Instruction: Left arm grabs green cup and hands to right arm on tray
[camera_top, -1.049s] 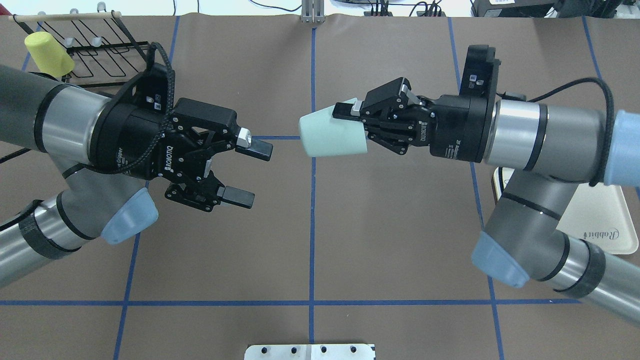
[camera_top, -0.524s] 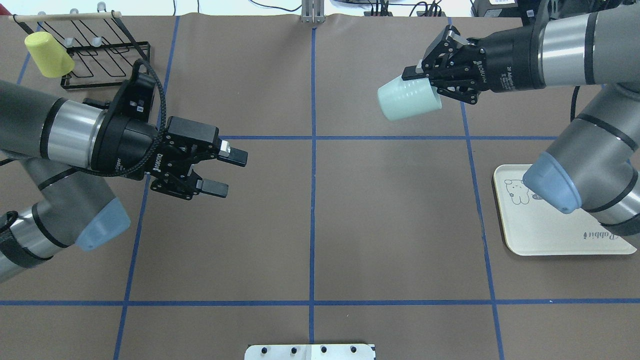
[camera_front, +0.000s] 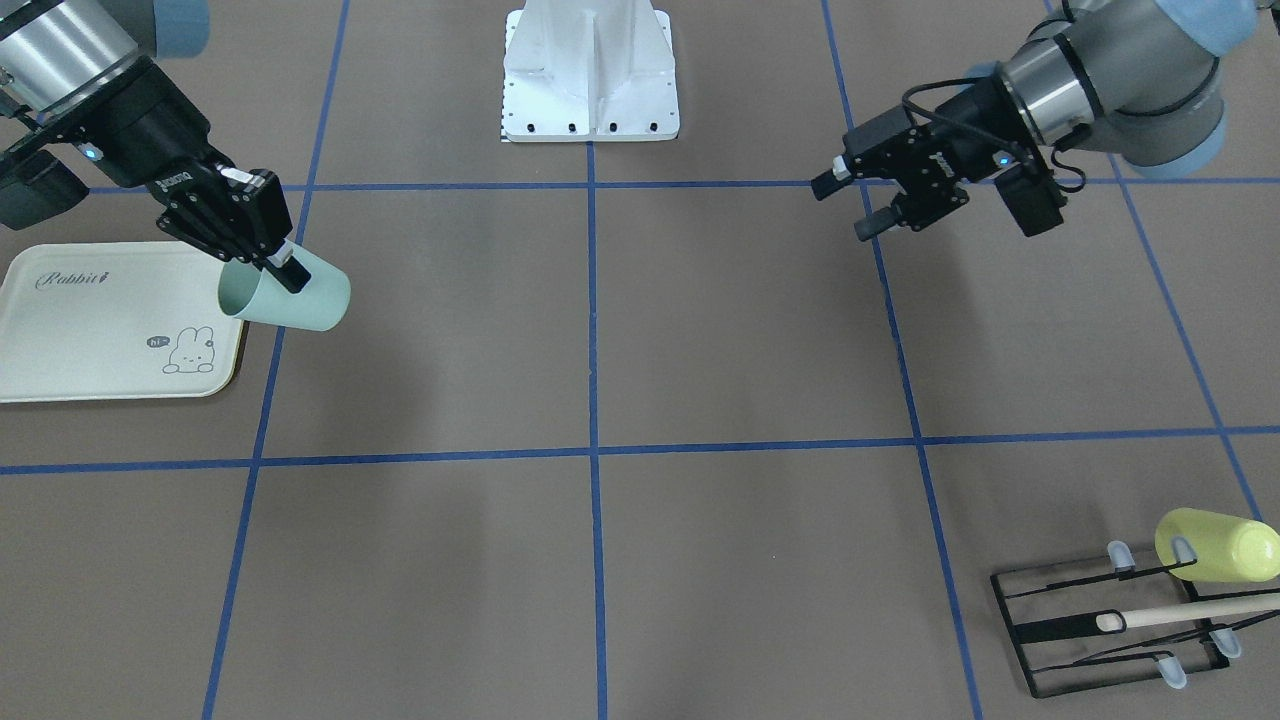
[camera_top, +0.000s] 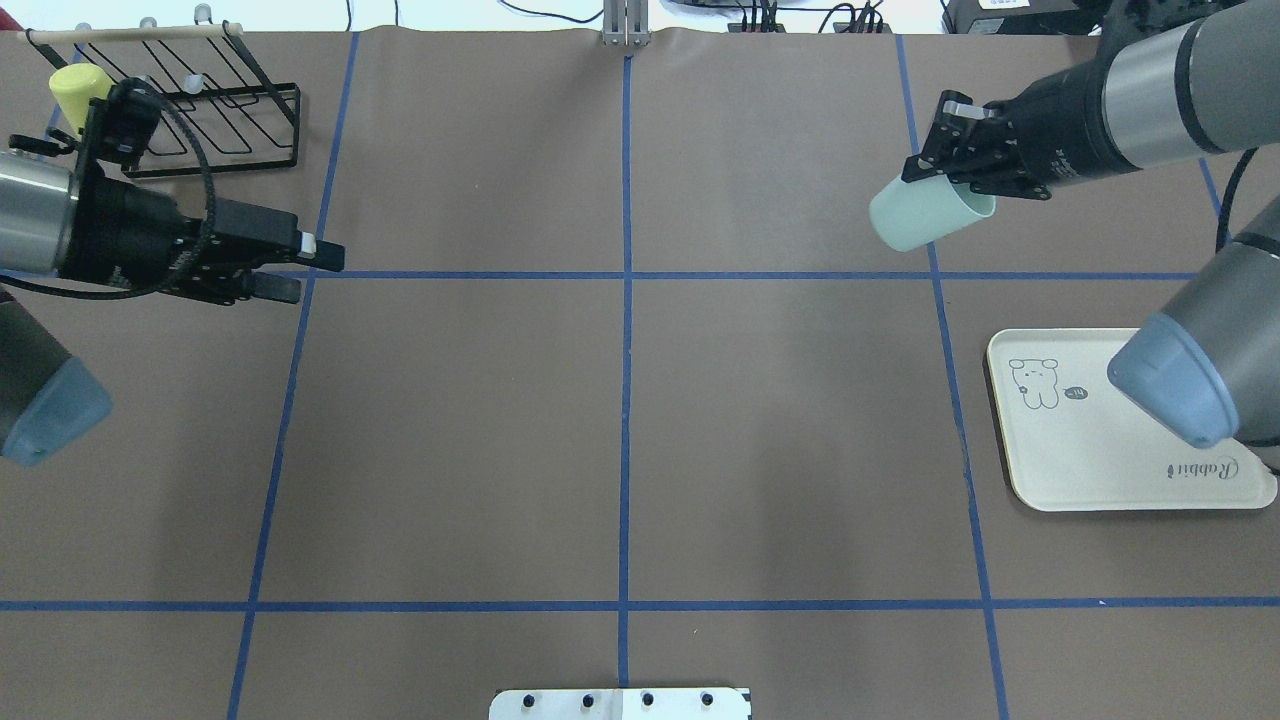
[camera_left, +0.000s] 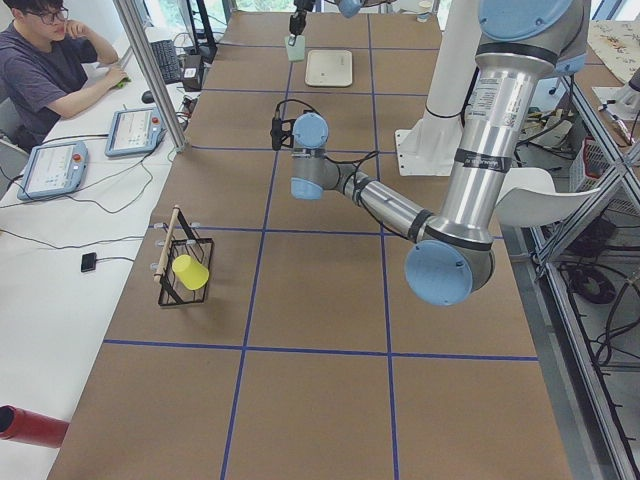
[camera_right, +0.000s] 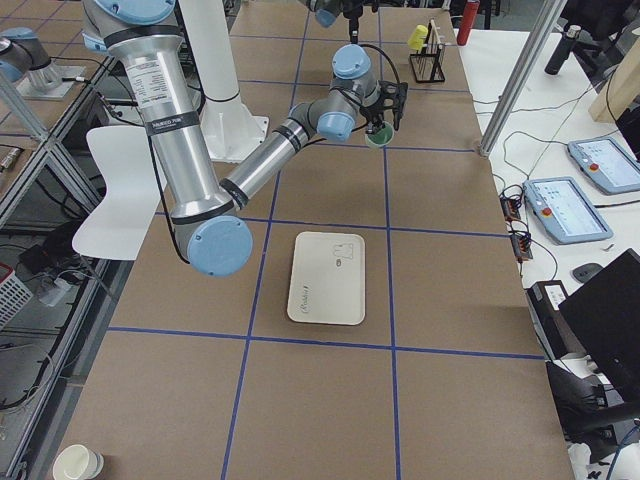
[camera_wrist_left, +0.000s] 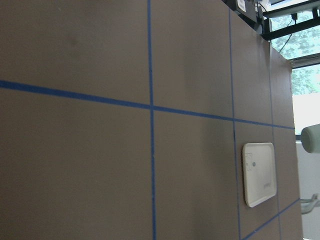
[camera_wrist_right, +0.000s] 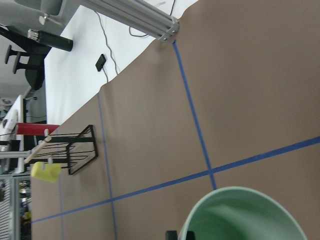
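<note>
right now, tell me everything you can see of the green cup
The green cup is a small, smooth, pale mint tumbler, plastic by its look, handleless and slightly tapered. It hangs tilted above the table, clear of the tray, mouth toward the right claw, which pinches its rim. It looks empty.

tray corner under right arm, green cup held by right claw, yellow cup partly behind left arm

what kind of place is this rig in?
Likely a robotics lab: the left arm and right arm share a table gridded in blue tape, and an operator sits beside teach pendants.
</note>
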